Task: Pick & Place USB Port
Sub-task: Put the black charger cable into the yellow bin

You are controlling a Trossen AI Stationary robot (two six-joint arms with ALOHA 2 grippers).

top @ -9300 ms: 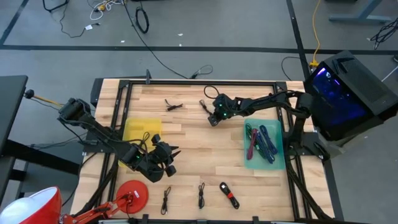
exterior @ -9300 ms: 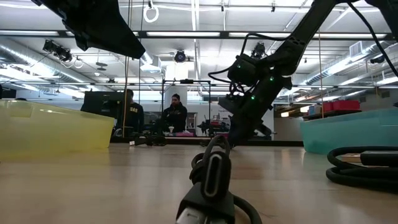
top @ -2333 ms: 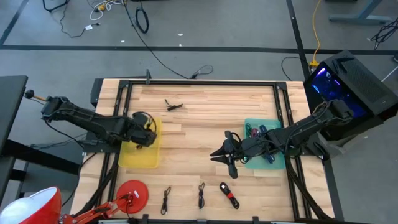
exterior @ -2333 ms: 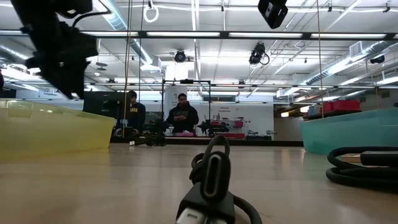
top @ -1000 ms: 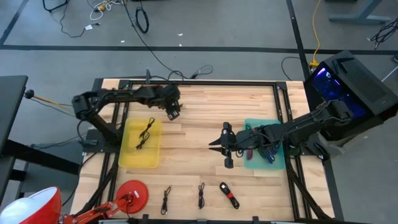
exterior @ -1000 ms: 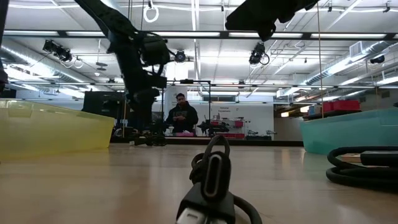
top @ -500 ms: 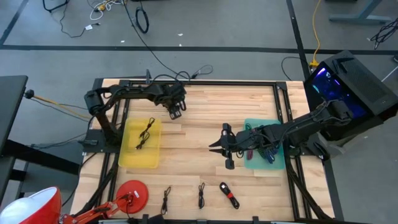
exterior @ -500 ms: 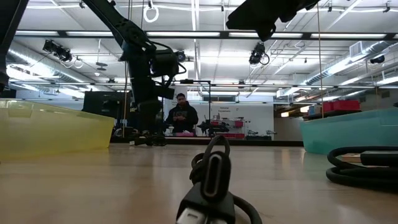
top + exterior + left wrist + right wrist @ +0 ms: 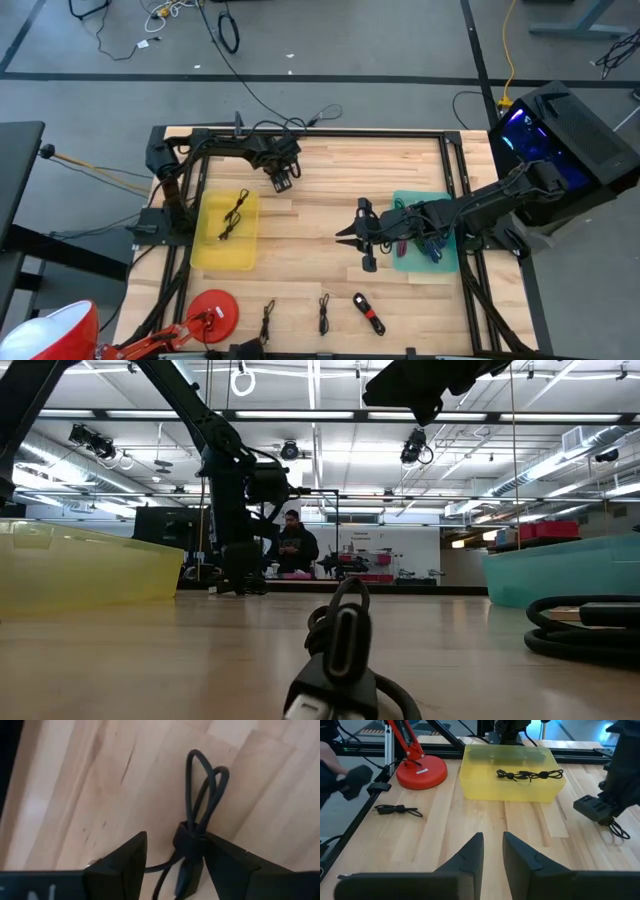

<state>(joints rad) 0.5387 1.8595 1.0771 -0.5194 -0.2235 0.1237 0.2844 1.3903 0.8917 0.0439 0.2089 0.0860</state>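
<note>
A bundled black USB cable (image 9: 202,790) lies flat on the wooden table near its far edge, its loops fanned out beyond a tie (image 9: 189,836). My left gripper (image 9: 175,847) points steeply down over it, open, with one finger on each side of the tie. In the high view the left gripper (image 9: 283,180) covers the cable. My right gripper (image 9: 348,240) hovers over the table's middle beside the teal bin (image 9: 447,262), open by a narrow gap and empty. The yellow bin (image 9: 215,255) holds two black cables (image 9: 235,213). My left gripper stands astride the cable's tied middle (image 9: 189,836) from above. One finger (image 9: 225,865) is right beside the tie. I cannot tell whether it touches.
The teal bin holds red and blue cables (image 9: 420,228). Three more bundled cables (image 9: 324,312) lie along the near edge, one close to the low camera (image 9: 340,650). A red lamp base (image 9: 213,310) sits at the near left. A person stands in the room behind.
My left gripper has sunk toward the table at the far edge, coming down over the black cable with its fingers opened wider. The cable lies where it was. My right arm has risen and moved across to beside the teal bin.
</note>
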